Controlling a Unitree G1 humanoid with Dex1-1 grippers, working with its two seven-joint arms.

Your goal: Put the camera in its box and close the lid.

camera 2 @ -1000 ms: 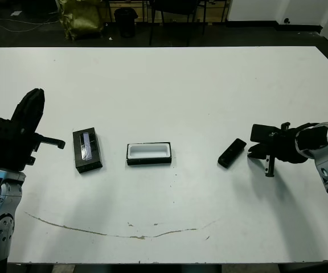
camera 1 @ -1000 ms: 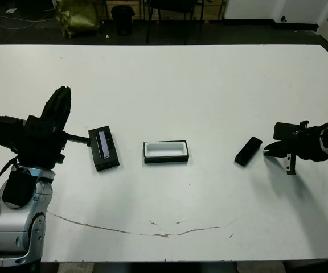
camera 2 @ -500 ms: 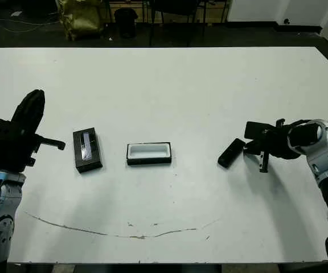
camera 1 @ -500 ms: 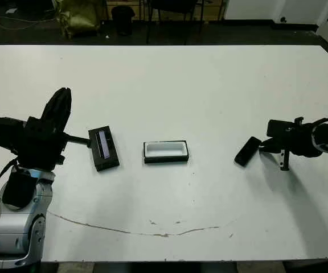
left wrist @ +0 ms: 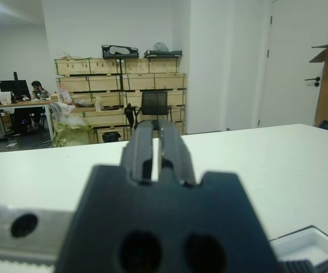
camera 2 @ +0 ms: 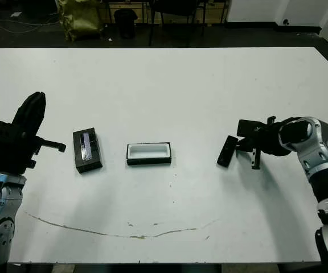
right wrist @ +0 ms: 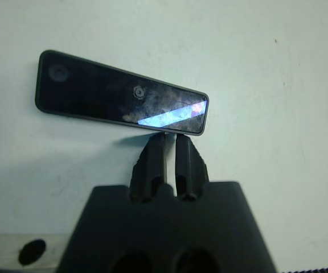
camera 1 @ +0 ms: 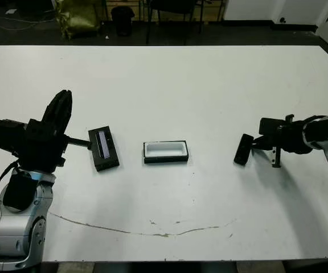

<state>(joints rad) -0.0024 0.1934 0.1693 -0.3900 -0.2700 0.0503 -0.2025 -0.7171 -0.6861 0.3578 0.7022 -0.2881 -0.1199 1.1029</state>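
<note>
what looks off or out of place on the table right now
Nothing is spilled or broken. The camera lies skewed, well to the right of its open box, with the shut right tool at its edge. A thin dark scratch crosses the table's near side.

slim glossy black bar-shaped camera [right wrist: 121, 102]: bluish-purple sheen streak at one end | shallow black rectangular box [camera 1: 165, 152]: white lining | flat black rectangular lid [camera 1: 103, 148]: pale silvery strip down its middle | white table [camera 1: 169, 85]: thin brown scuff line near front edge | robot arms: black grippers, silver-grey lower casing
</note>
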